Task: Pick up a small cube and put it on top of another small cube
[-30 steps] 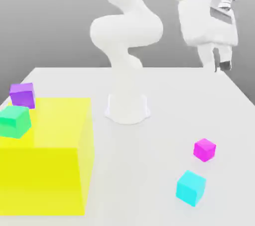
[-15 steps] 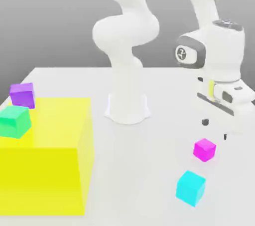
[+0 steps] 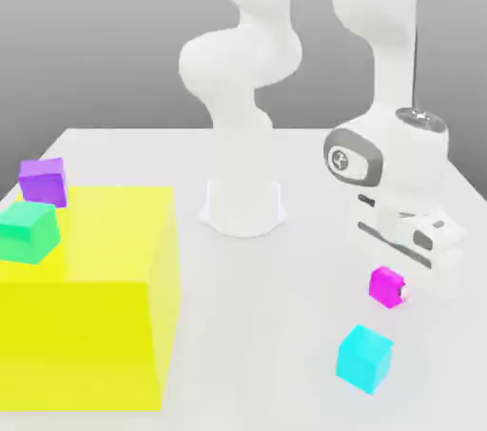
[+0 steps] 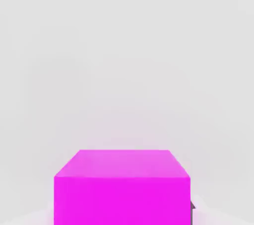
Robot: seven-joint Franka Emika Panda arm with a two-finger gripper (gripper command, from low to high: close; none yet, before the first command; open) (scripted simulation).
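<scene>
four small cubes: two stood on a white table (image 3: 314, 362) in the exterior view and two on the yellow block, placed well apart from the arm's round base (image 3: 243, 208).
magenta cube (image 3: 386, 285): sat on the table toward the exterior view's right of the base and nearer the camera, directly under the hand.
gripper (image 3: 396, 288): was down at the magenta cube, fingers clenched against its sides; a dark fingertip showed at the cube's right edge.
cyan cube (image 3: 364, 358): lay nearer the camera than the magenta cube, near it but apart, farther from the base.
yellow block (image 3: 95, 315): a large box, stood toward the exterior view's left of the base and nearer the camera.
green cube (image 3: 29, 232): was at the yellow block's left edge, well apart from the base; it rested on the block.
purple cube (image 3: 44, 181): was just behind the green cube, at about the base's depth, far to its left.
arm (image 3: 380, 87): rose from the base, bent over and came down to the right of it.
hand view, magenta cube (image 4: 121, 187): sat close under the camera on the pale table (image 4: 124, 60), top face and one side showing.
hand view, fingertip (image 4: 192, 206): a dark sliver touched the cube's lower corner.
</scene>
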